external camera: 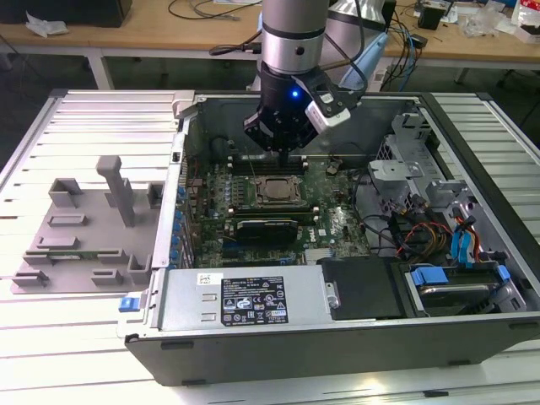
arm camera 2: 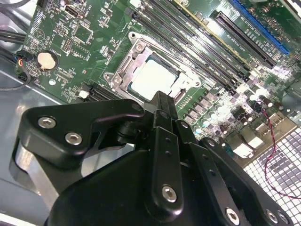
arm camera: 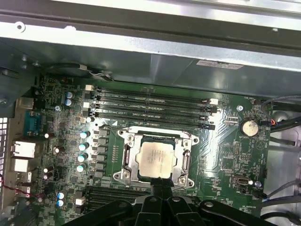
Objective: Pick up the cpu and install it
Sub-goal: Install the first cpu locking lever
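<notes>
The cpu [external camera: 274,191] lies flat in the motherboard socket inside the open computer case [external camera: 278,333], its silvery top facing up. Both wrist views show it seated in the metal socket frame: cpu [arm camera 2: 151,77], cpu [arm camera: 157,158]. My gripper [external camera: 283,154] hangs a short way above the board, just behind the socket in the exterior view. Its black fingers [arm camera 2: 162,106] meet in a narrow tip with nothing between them; the same tip of the gripper [arm camera: 160,187] sits at the socket's edge, apart from the cpu.
Memory slots [arm camera: 150,106] run beside the socket. A grey plastic parts holder lies on the table at the exterior view's left. Drive cages and cables [external camera: 430,228] fill the case's right side. A labelled power supply [external camera: 245,299] sits along the front wall.
</notes>
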You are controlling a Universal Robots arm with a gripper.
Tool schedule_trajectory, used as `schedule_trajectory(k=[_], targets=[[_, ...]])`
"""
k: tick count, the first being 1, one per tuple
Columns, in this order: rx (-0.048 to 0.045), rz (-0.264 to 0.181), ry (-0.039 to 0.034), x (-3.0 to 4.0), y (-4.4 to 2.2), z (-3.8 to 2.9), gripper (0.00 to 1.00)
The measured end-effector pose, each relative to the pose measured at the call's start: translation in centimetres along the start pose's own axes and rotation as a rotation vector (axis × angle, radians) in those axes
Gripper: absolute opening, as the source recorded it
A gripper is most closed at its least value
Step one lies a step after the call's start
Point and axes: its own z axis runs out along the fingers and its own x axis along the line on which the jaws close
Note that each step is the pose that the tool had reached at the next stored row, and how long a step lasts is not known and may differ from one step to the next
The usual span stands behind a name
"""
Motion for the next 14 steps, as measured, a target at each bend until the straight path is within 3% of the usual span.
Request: schedule_trajectory(k=[5, 10, 14], targets=[[0.0001, 0.0, 0.0001, 0.4, 0.05, -0.01, 0.11], [0.0001, 0.0, 0.0, 1.52, 0.22, -0.04, 0.11], [0.0001, 0.0, 0.0, 2.88, 0.44, -0.07, 0.11]])
